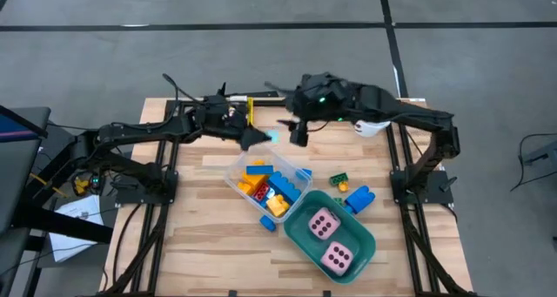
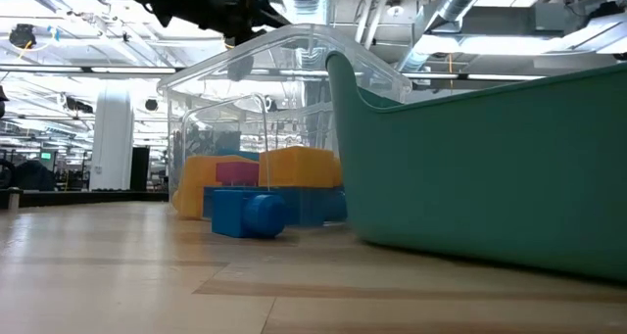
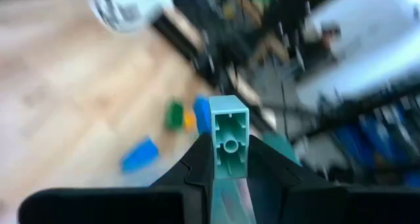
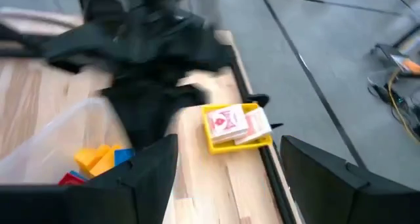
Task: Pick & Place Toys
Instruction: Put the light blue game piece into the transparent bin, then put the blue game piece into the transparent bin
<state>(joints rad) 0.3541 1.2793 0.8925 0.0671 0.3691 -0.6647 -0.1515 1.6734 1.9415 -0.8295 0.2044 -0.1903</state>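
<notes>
A clear tub [image 1: 261,182] of bricks and a teal tub [image 1: 335,236] with two dice [image 1: 324,224] are seen centrally; a pale teal brick [image 3: 230,137] is clamped in the left tool [image 1: 258,138] above the table [image 1: 191,236]; the right tool [image 1: 298,133], jaws parted, is empty just right of it.

table [image 1: 218,245]: I see pale wood planks, smooth, faintly sheened
clear box [image 2: 284,99]: I read it as transparent glossy plastic
teal tub [image 2: 490,177]: smooth matt plastic from here
bricks [image 1: 265,188]: glossy moulded plastic
light teal brick [image 3: 230,135]: smooth plastic, in my left gripper [image 3: 230,168]
cards [image 4: 236,125]: glossy paper
</notes>
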